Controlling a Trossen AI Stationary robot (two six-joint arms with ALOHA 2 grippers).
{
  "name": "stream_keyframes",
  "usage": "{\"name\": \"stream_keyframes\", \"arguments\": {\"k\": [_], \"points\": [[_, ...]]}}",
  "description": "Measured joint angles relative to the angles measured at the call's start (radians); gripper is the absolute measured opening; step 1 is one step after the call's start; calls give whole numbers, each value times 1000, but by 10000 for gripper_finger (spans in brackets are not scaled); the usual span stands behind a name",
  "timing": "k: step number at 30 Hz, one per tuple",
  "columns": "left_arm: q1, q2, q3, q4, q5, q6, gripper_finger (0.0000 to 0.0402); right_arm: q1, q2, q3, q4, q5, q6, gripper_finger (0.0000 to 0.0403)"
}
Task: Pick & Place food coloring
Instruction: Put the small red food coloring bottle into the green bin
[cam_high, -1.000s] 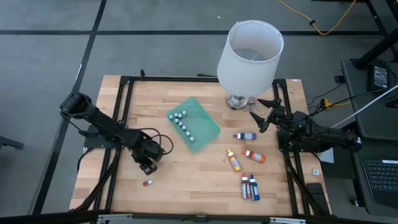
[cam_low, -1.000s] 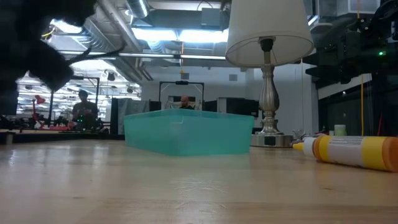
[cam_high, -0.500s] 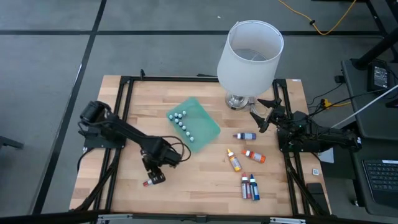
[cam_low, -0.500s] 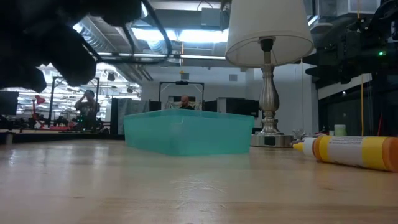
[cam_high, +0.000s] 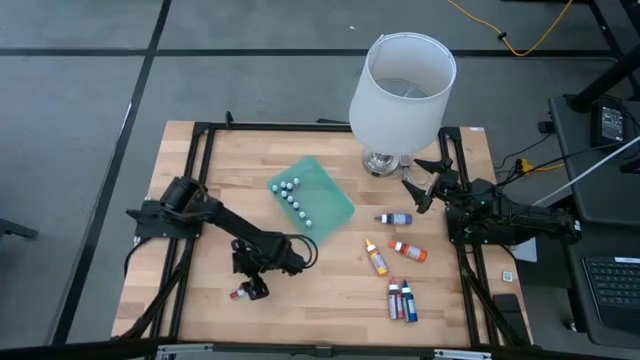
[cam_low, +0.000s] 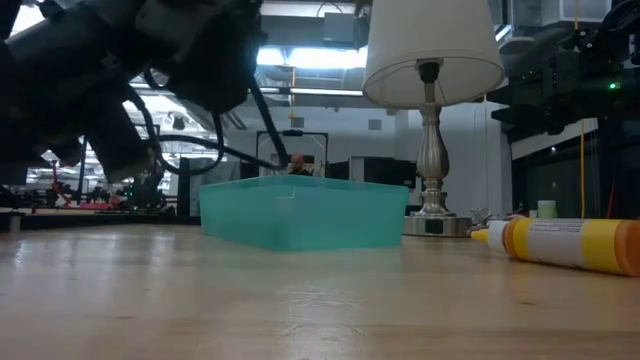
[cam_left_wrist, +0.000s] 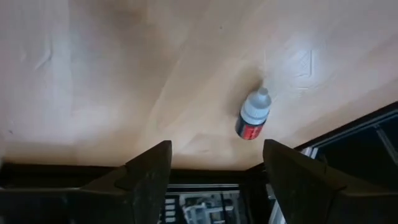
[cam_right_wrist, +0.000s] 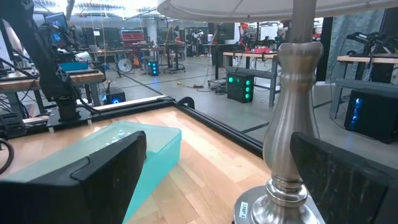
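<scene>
A tiny white-capped dropper bottle with a red label (cam_high: 238, 294) (cam_left_wrist: 253, 115) lies on its side on the wood near the table's near-left edge. My left gripper (cam_high: 252, 288) hangs open just above and beside it, touching nothing. Several tiny white-capped bottles (cam_high: 292, 196) sit in the green tray (cam_high: 325, 215). Finger-sized bottles lie on the table at the right: purple (cam_high: 394, 218), orange (cam_high: 376, 258), orange-red (cam_high: 409, 251), and red and blue (cam_high: 402, 300). My right gripper (cam_high: 422, 183) is open near the lamp base.
A lamp with a large white shade (cam_high: 402, 88) stands at the far right, its metal stem (cam_right_wrist: 297, 112) close before my right gripper. A black frame (cam_high: 190, 200) runs round the table. In the low view an orange bottle (cam_low: 565, 243) lies at the right.
My left arm has swung from the table's left side toward the near edge and the right, bringing its gripper level over the tiny red-labelled bottle. The bottle has stayed in place. My right arm has kept still.
</scene>
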Motion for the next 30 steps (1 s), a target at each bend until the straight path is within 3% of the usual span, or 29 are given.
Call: {"name": "stream_keyframes", "arguments": {"k": [11,30], "points": [[-19,106,133,-34,12,19,246,0,0,0,0,0,0,397],[-76,152,132,-25,-1,-49,246,0,0,0,0,0,0,397]]}}
